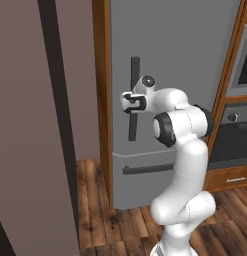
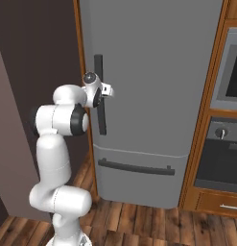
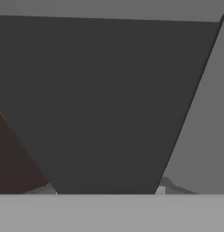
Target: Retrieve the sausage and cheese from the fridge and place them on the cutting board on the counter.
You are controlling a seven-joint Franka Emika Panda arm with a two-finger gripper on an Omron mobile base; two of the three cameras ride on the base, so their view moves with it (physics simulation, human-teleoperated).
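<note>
Fridge door shut; pincer at its handle.

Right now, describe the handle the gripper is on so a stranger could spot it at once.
Find the tall grey fridge set in brown wooden cabinetry beside the oven. On its upper door, near the left edge, runs a long dark vertical handle, with the gripper at its middle. The other dark bar, on the drawer below, lies horizontal.
</note>
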